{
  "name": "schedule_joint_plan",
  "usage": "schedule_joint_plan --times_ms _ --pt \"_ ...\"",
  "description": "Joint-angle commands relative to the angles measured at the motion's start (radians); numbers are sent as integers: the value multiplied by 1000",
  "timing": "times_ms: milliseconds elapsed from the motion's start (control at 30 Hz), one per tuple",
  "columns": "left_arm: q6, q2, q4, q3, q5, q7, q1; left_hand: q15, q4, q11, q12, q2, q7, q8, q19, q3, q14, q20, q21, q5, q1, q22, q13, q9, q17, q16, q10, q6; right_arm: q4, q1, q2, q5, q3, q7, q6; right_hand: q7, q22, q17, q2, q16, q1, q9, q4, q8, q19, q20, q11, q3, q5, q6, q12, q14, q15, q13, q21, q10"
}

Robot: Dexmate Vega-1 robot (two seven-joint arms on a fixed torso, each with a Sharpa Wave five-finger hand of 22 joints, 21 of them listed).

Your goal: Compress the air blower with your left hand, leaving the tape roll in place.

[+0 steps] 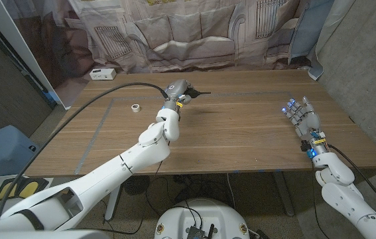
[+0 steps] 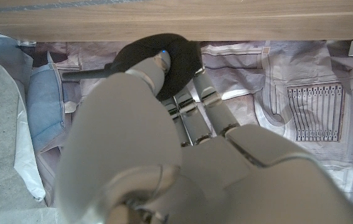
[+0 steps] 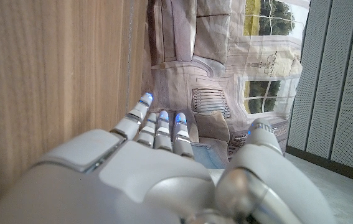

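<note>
Left hand (image 2: 182, 124) grips black air blower (image 2: 164, 56) above wooden table (image 1: 241, 133); right hand (image 1: 305, 116) open.

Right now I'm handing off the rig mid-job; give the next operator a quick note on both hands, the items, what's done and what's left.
Left hand: wrapped around the black air blower at the table's far middle, fingers on its bulb.
Right hand: holds nothing, fingers apart, at the right side of the wooden table.
Tape roll: on the table to the left of the blower, apart from the hand.
Done: blower grasped. How far it is squeezed cannot be told.
Left: finish the squeeze; leave the tape alone.
</note>
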Motion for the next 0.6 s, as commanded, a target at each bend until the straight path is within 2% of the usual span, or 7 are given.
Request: schedule_joint_plan --times_ms 33,233,300,333,433,600 --pt "-16 -12 24 -3 -14 3 -8 -40 2 -3 15 25 2 15 11 12 37 -3 19 5 43 6 7 3 7 12 30 42 -3 4 -5 -7 -1 -10 -7 5 2 6 9 -1 0 3 -1 2 10 -4 1 -2 -2 5 1 8 -3 4 7 10" --pt "-19 -11 32 4 -13 -7 -19 -38 5 2 15 23 3 12 14 12 42 -3 29 5 47 6 10 2 8 13 31 43 -2 9 -6 -7 -3 -10 -10 6 3 7 9 0 0 3 -1 2 11 -4 -1 -3 -2 5 1 13 2 4 6 11" --pt "-29 -11 34 1 -21 -9 -20 -29 26 9 7 20 6 4 0 -3 30 6 34 0 19 6 14 1 10 8 13 32 1 13 -6 -7 -5 -8 -11 5 3 7 9 0 0 3 0 2 11 -4 -1 -3 -2 5 1 13 2 4 6 11" --pt "-30 -10 35 2 -20 -10 -21 -14 34 13 0 20 13 -3 -20 -7 -1 15 35 -1 0 5 16 0 4 -10 0 24 2 15 -6 -7 -5 -6 -12 5 3 7 9 0 0 3 0 2 11 -4 -1 -3 -2 6 1 13 2 4 6 11" --pt "-32 -4 34 5 -19 -23 -28 6 40 14 -12 14 13 -11 -48 -10 -29 25 34 -1 -24 1 14 -1 -5 -30 -18 17 7 20 -4 -8 -7 -5 -12 5 3 7 9 0 -1 3 0 2 11 -4 -1 -3 -2 6 1 13 2 4 6 12" --pt "-33 9 30 15 -13 -54 -43 12 54 30 -35 5 19 -33 -70 -21 -53 28 35 -3 -72 -5 8 -3 -14 -50 -52 -21 19 31 1 -4 -11 4 -11 5 3 7 9 0 -1 3 0 2 11 -4 0 -3 -2 5 0 14 2 4 6 11"
